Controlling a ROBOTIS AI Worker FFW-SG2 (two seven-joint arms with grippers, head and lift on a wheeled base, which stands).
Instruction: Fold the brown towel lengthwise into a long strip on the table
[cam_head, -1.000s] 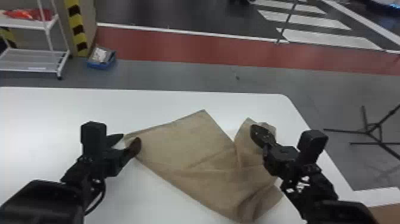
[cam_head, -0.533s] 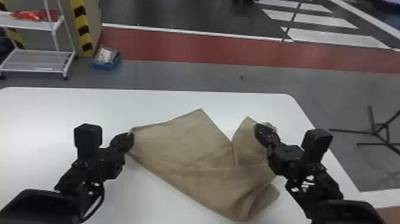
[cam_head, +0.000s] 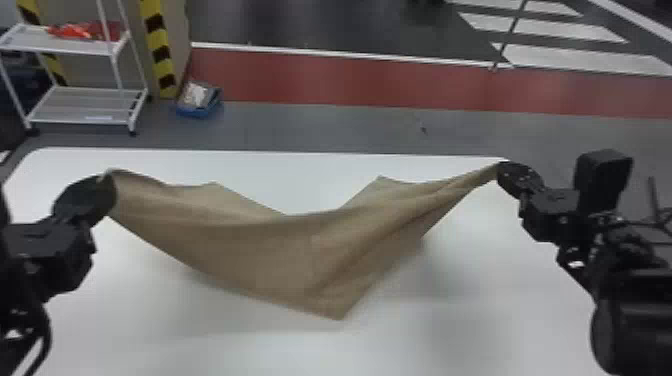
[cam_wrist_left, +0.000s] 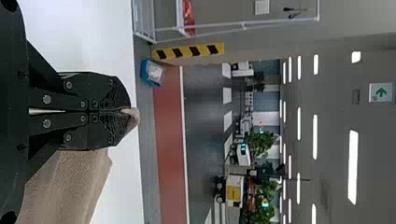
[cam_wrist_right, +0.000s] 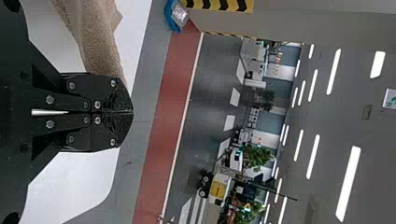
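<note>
Well, the left claw (cam_head: 109, 188) and right claw (cam_head: 502, 173) are pinching opposite ends of the brown towel (cam_head: 270, 250), fingers pressed together; the towel is sagging between them above the white surface (cam_head: 160, 335), its long axis running claw to claw.

Towel corner pinched by right gripper (cam_head: 504, 172) hidden between fingertips. Brown towel (cam_head: 300, 245) cut off by edges in both wrist views. Table (cam_head: 240, 345) cropped at head view's bottom. Left forearm (cam_head: 17, 305) cropped at left. Red item (cam_head: 82, 31) on cart (cam_head: 80, 119) blurred, can't be identified.
</note>
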